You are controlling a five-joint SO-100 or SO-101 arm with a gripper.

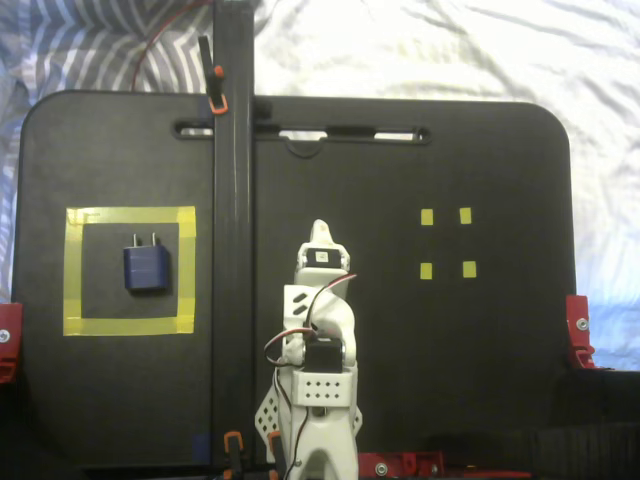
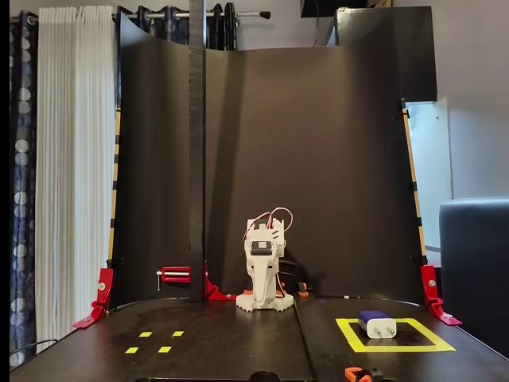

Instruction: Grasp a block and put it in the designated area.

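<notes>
The block [image 1: 146, 268] is small and dark blue with two silvery prongs, and it lies flat inside the designated area [image 1: 130, 215], a yellow tape square at the left of the black board. From the front, the block [image 2: 375, 323] sits within the same yellow outline [image 2: 398, 348] at the right. The white arm is folded at its base in the board's middle. Its gripper [image 1: 319, 230] is well to the right of the block, with its jaws together and nothing in them. From the front, the gripper [image 2: 262, 294] points down close to the board.
Small yellow square markers [image 1: 427, 217] lie on the board's opposite half, seen from the front at the left [image 2: 145, 334]. A flat black bar lies between the arm and the tape square. Red clamps [image 1: 578, 330] hold the board's edges. A black backdrop [image 2: 318, 159] rises behind the arm.
</notes>
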